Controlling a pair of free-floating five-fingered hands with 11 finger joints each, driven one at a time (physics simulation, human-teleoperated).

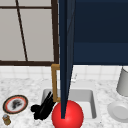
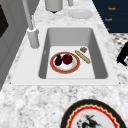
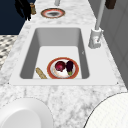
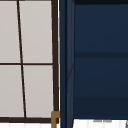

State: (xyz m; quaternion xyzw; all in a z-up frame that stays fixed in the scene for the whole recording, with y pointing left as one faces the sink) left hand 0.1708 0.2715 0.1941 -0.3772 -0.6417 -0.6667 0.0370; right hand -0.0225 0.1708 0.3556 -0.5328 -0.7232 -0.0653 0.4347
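Black left hand [image 1: 43, 108] hangs over the table edge, left of the sink [image 1: 92, 100]; we note its fingers straight, spread, holding nothing. We log a patterned plate [image 1: 15, 104] nearby.

A red ball [image 1: 71, 116] appears just right of the fingers [image 1: 48, 102], only overlapping the sink's front edge in the front view; a patterned, red-rimmed plate [image 1: 15, 104] is lying flat to their left.

A plate [image 2: 65, 63] lies in the sink [image 2: 100, 60], breadstick [image 2: 82, 56] beside it.
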